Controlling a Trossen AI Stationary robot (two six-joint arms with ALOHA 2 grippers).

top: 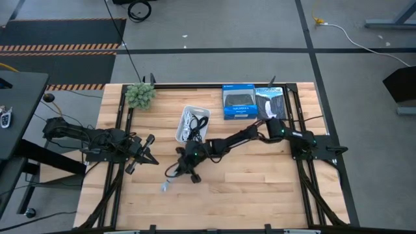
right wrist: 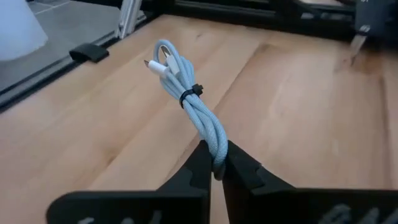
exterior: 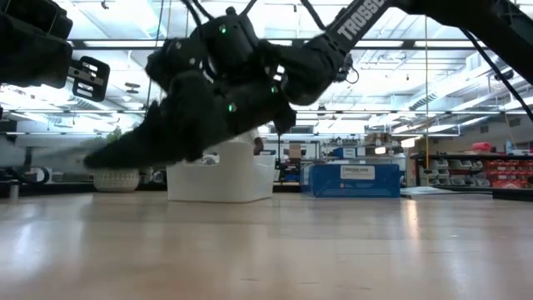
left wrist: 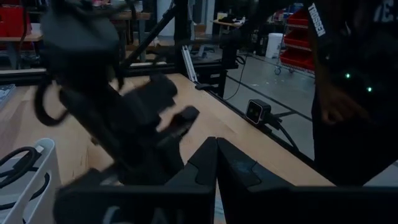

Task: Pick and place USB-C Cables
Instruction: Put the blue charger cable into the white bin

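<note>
In the right wrist view my right gripper [right wrist: 216, 168] is shut on the pale blue USB-C cable bundle [right wrist: 186, 93], which a black tie binds. The high view puts this gripper [top: 185, 170] at the table's middle, below the white bin [top: 193, 123], with the bundle's pale free end [top: 166, 186] toward the near-left. In the low view it is a dark blur [exterior: 166, 133] above the tabletop. Dark cable bundles lie in the bin [left wrist: 25, 180]. My left gripper [left wrist: 216, 149] waits shut at the table's left [top: 144, 155], touching nothing. My right gripper pinches the pale blue bundle by one looped end [right wrist: 217, 149] between its two fingertips. The bundle runs on along the fingers' line and stands out beyond them, above the wood. Its far end carries a white plug [right wrist: 155, 67].
A blue box [top: 238, 102] and a dark package [top: 270, 103] lie at the far edge, right of the bin. A green plant ball [top: 140, 95] sits at the far-left corner. Black frame rails run along the table's left and right sides. Bare wood spreads toward the near edge.
</note>
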